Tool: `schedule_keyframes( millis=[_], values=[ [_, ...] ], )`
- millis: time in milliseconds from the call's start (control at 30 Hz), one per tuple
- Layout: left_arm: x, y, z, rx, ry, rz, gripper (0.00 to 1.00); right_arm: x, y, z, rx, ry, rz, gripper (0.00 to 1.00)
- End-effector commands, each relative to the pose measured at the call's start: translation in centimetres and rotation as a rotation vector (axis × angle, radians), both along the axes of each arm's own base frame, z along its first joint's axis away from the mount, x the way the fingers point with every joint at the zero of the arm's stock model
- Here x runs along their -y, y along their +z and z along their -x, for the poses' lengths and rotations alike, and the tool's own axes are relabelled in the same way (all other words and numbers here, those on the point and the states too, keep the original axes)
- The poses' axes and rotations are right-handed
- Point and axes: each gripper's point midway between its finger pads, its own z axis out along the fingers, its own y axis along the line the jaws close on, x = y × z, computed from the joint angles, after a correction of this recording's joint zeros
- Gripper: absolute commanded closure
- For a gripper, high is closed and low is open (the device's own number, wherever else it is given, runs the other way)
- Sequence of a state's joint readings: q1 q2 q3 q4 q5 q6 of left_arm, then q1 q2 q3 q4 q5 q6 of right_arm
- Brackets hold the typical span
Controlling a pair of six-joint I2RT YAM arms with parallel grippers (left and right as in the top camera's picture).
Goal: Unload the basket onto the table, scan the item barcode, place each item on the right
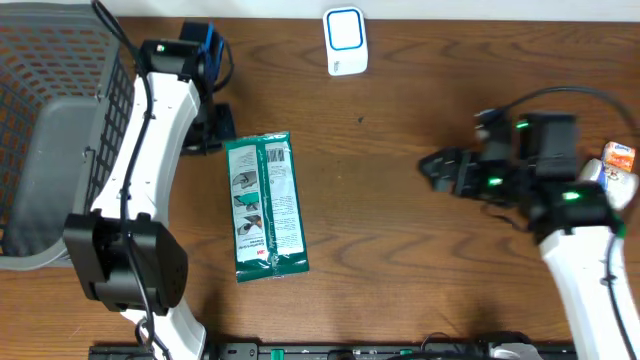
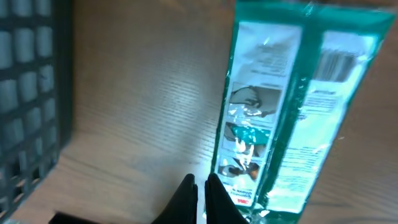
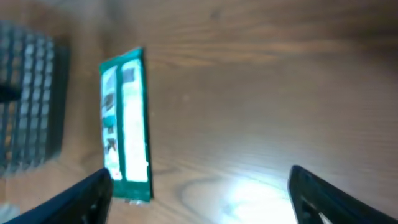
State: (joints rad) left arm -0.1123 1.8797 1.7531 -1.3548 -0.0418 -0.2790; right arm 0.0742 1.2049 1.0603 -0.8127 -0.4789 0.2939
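Overhead view: the flat green foil packet [image 1: 265, 205] lies on the wooden worktop [image 1: 400, 230], held by nobody. Left gripper [image 1: 215, 128] sits pinched shut and empty just beside it; right gripper [image 1: 437, 165] gapes wide, well apart. Thin, slick film could skid or crumple under a pinch.

Worktop [image 1: 400, 200]: dark brown wood with long wavy grain running left to right and a low sheen. Its far edge meets a pale, plain strip [image 1: 480, 8] along the top of the overhead view (wall or floor, cannot tell). Left end: a dark grey mesh basket [image 1: 50, 50], lighter grey inside, standing on the wood. Near edge: a black rail [image 1: 300, 352] along the front. Light is even. A white glare patch [image 3: 249, 193] lies on the wood in the right wrist view, and a narrower bright streak [image 2: 202, 146] in the left wrist view.
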Motion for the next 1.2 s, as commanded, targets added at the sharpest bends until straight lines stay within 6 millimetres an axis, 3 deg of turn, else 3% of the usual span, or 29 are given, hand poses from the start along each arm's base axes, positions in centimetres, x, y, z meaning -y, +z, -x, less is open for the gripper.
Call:
schedule_keyframes(
  millis=[0,100,200,567,700,867,1167],
  values=[
    [0.5,-3.0,1.4,-0.080,-0.036,0.039,0.93,-4.2,-2.1,1.0,0.005,0.121,-0.059,0.07],
    [0.5,-5.2,1.8,-0.093,-0.027,0.041,0.92,-6.7,-4.2,1.0,0.018,0.155,-0.071,0.10],
    [0.4,-7.5,2.3,-0.100,-0.026,0.041,0.92,-7.3,-6.6,1.2,-0.027,0.093,-0.057,0.09],
    [0.3,-14.5,4.1,-0.069,0.080,0.040,0.92,-11.6,-10.8,1.2,-0.018,0.225,-0.035,0.10],
    [0.3,-15.6,5.1,-0.084,0.080,0.042,0.91,-13.5,-12.5,1.1,-0.032,0.262,-0.048,0.12],
    [0.8,-16.1,5.9,-0.106,0.077,0.071,0.89,-14.1,-14.2,0.3,-0.067,0.226,-0.070,0.12],
    [4.3,-17.5,7.0,-0.116,0.066,0.248,0.87,-16.4,-17.4,0.9,-0.161,0.293,-0.182,0.11]
  ],
)
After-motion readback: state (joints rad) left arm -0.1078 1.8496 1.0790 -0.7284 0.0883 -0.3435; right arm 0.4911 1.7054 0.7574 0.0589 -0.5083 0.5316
